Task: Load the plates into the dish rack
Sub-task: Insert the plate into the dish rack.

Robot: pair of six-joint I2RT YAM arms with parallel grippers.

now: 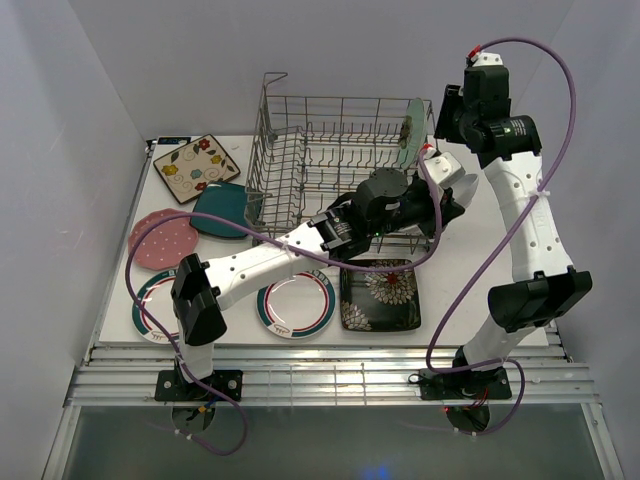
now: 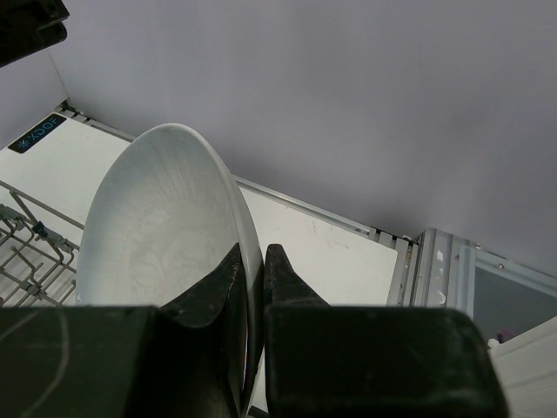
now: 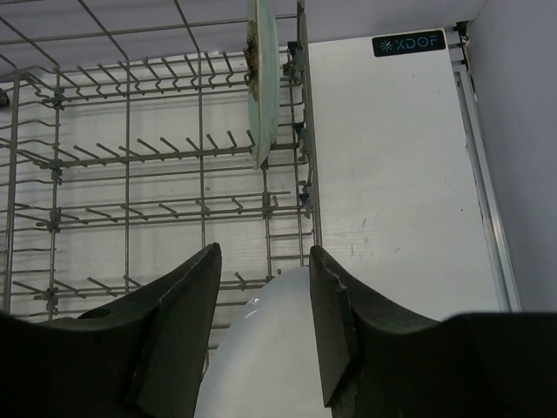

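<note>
Plates of several kinds lie flat on the left and near parts of the white table (image 1: 465, 240). A pink dotted round plate (image 1: 163, 240) sits by the left edge, and a green-rimmed white round plate (image 1: 148, 305) lies at the near left corner, partly hidden under the left arm (image 1: 250, 265). A cream floral square plate (image 1: 196, 163) lies at the far left corner, with a teal square plate (image 1: 222, 210) just nearer than it and close beside the pink one. A second green-rimmed white round plate (image 1: 296, 303) lies along the near edge, and a black floral square plate (image 1: 380, 295) lies just to its right. The grey wire dish rack (image 1: 330, 150) (image 3: 130, 174) stands at the far middle of the table. Its rows of tines are bare except at the right end, where a mint round plate (image 1: 411, 132) (image 3: 264, 96) stands on edge. A plain white round plate (image 1: 450, 185) (image 2: 165, 226) (image 3: 261, 348) is held tilted on edge at the rack's near right corner, over the side wall. Whether it rests on the wires cannot be told. The left gripper (image 1: 440, 205) (image 2: 252, 261) has its fingers pressed together on that plate's rim, one on each face. The right gripper (image 1: 448, 128) (image 3: 265, 261) hangs above the same plate with its fingers spread and empty, clear of the plate.
</note>
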